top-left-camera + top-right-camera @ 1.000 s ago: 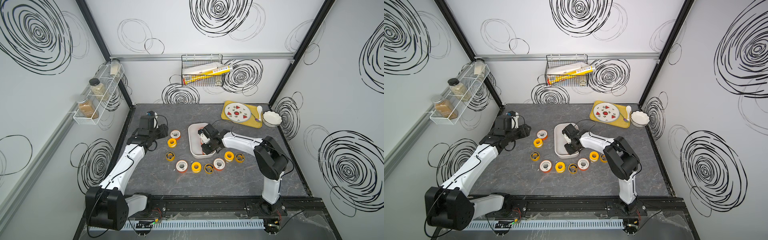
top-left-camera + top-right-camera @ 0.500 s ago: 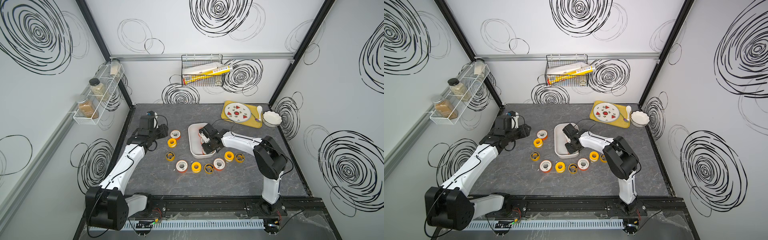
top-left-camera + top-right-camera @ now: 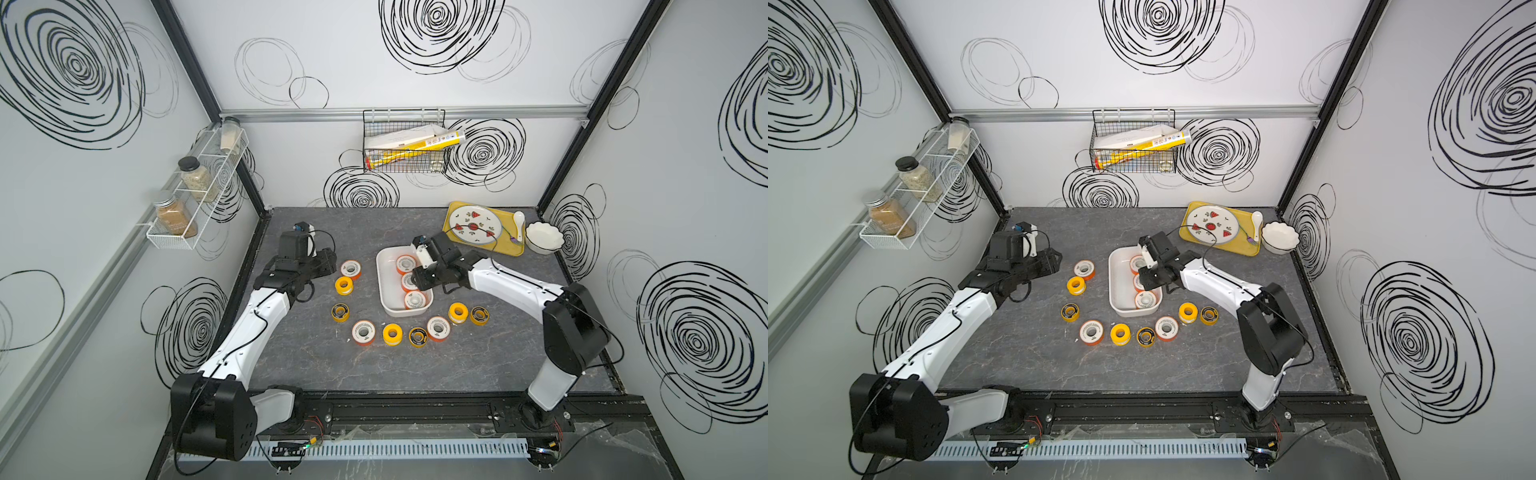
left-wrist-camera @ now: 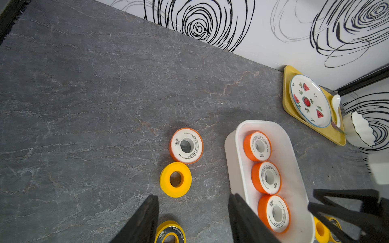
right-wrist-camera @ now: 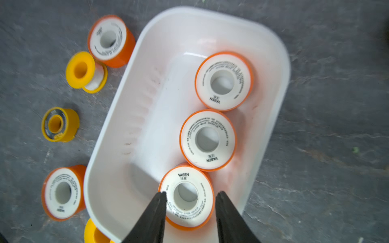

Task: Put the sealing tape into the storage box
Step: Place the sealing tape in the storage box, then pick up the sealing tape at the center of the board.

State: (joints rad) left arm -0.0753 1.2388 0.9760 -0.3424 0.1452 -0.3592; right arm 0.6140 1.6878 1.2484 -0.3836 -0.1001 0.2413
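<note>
Two in all, left arm (image 3: 249, 328) and right arm (image 3: 511, 286). Clad in smooth white shell along the long links, blocky black at shoulders, elbows and wrists. Strung with a thin black cable down each white link, looping loose by the wrist. Tipped with black tapered fingers on left gripper (image 4: 193, 195) and right gripper (image 5: 191, 192). Mounted on a black rail (image 3: 415, 409).

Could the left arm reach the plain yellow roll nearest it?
Probably yes. The yellow roll lies on bare tabletop just ahead of the left pincer, which is open and empty, with nothing between them.
</note>
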